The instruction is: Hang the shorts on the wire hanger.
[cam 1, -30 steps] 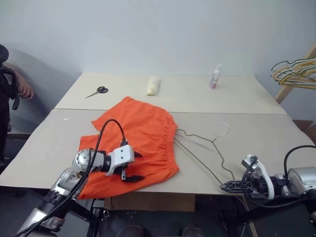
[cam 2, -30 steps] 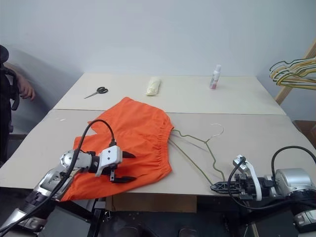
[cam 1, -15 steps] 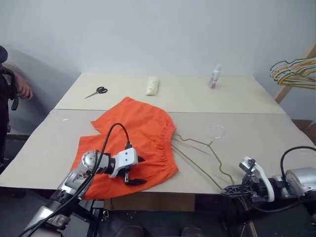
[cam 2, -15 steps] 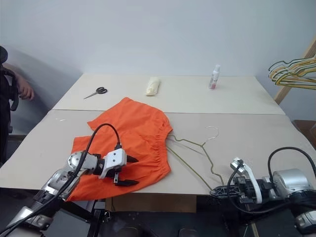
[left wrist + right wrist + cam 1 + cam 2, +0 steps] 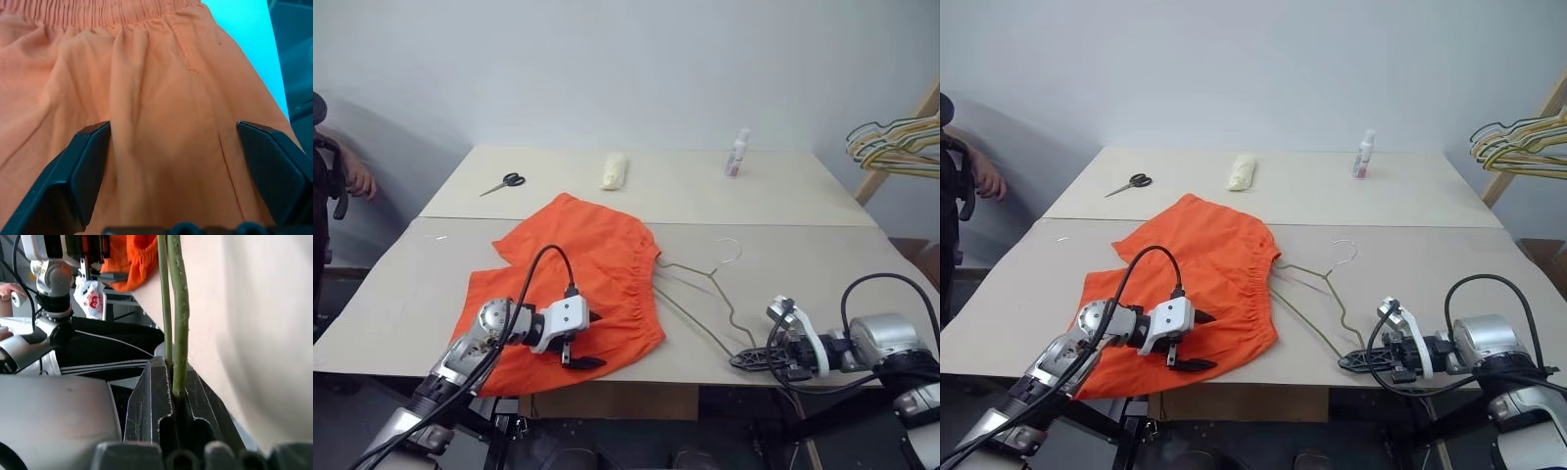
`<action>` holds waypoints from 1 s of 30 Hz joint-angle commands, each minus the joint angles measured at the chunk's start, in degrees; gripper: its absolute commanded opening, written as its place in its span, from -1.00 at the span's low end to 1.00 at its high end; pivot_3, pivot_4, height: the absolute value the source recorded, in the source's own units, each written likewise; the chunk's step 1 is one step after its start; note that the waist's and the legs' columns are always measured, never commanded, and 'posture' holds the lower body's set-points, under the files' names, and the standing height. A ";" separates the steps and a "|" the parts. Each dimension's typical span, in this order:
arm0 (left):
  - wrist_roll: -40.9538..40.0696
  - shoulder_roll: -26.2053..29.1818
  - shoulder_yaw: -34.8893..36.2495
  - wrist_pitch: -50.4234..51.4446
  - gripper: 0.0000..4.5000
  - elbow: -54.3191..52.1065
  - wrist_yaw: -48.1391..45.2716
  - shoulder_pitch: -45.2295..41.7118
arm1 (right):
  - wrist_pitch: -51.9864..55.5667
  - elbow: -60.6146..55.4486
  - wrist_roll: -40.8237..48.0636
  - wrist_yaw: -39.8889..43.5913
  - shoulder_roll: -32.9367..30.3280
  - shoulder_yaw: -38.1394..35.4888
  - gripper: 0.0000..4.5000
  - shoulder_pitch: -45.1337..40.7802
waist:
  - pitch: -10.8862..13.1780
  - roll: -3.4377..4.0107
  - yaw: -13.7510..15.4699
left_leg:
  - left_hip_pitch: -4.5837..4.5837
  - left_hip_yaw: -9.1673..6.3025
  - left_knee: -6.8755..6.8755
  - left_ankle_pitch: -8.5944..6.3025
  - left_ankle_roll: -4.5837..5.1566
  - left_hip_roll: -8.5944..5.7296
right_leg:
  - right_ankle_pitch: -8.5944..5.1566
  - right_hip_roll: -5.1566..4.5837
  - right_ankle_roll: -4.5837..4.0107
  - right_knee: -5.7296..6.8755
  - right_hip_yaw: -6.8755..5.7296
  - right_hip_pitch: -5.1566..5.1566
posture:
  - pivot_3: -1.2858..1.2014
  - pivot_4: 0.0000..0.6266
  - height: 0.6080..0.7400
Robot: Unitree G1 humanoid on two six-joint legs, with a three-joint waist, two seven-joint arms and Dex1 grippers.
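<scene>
A person's hand (image 5: 359, 182) shows at the far left edge, beyond the counter (image 5: 431, 294). The left pincer (image 5: 576, 339), fingers spread wide, hovers over the near leg of the shorts (image 5: 597, 264), which lie flat on the counter's near half. Beyond the shorts lie scissors (image 5: 501, 183), a pale folded cloth (image 5: 614, 170) and a small bottle (image 5: 736, 152). Right of the shorts, touching the waistband, the wire hanger (image 5: 703, 292) lies on the counter; the right pincer (image 5: 1359, 360), pressed together, pinches its near corner at the counter's front edge. Coloured hangers (image 5: 891, 145) hang at far right.
</scene>
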 commanded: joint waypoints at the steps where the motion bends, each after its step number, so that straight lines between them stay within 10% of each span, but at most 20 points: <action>1: 0.50 -0.31 -0.61 -0.83 0.97 -0.25 -0.32 -0.29 | -1.69 3.65 -1.74 1.43 2.34 0.31 -1.00 -2.78 | -0.13 -0.15 -0.02 | 0.01 0.00 0.00 0.00 0.00 0.00 | 0.00 0.00 0.00 0.00 0.00 0.00 | 0.09 -1.00 1.00; 20: 0.95 -0.76 -0.53 -2.74 0.97 0.40 0.21 -0.92 | -1.83 21.38 -7.11 -12.80 13.83 -12.35 -1.00 -14.41 | -0.32 -0.28 -1.39 | 0.15 -0.05 -0.07 0.00 -0.03 0.04 | 0.05 0.00 -0.09 0.04 0.02 0.04 | 0.09 -1.00 1.00; 30: -17.55 -2.71 10.49 6.79 0.97 -7.65 -2.48 -3.62 | -5.19 -1.77 -5.29 -21.30 15.31 -18.69 -1.00 -3.97 | -0.34 -0.25 -1.55 | -0.07 -0.11 -0.05 -0.01 -0.04 0.07 | 0.05 -0.05 -0.09 0.07 -0.01 -0.14 | 0.07 -1.00 1.00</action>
